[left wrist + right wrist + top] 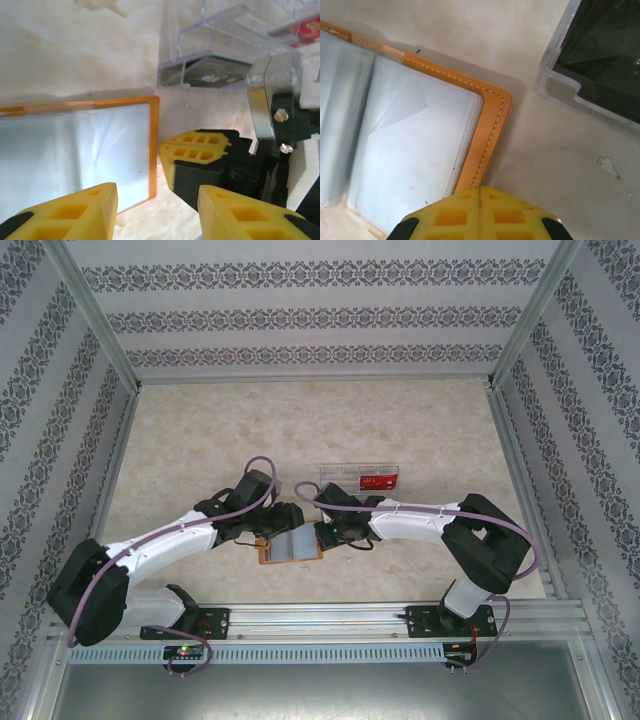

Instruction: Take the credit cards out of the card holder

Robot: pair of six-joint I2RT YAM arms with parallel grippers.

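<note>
The card holder (290,547) lies open on the table, grey translucent pockets up, framed by an orange border (487,135). Something pale shows through its pocket (415,150); I cannot tell whether it is one of the credit cards. My left gripper (160,220) is open at the holder's left side, raised well above it, with nothing between its yellow fingers (95,210). My right gripper (480,200) is shut with nothing in it, its tips at the holder's right edge. The left wrist view has those shut fingers (195,147) just beside the orange border (154,145).
A clear plastic compartment tray (358,475) stands just behind the holder. A red card (378,481) and a black card (210,70) lie in it. The tray's corner (555,80) is close to the right gripper. Patterned walls enclose the table.
</note>
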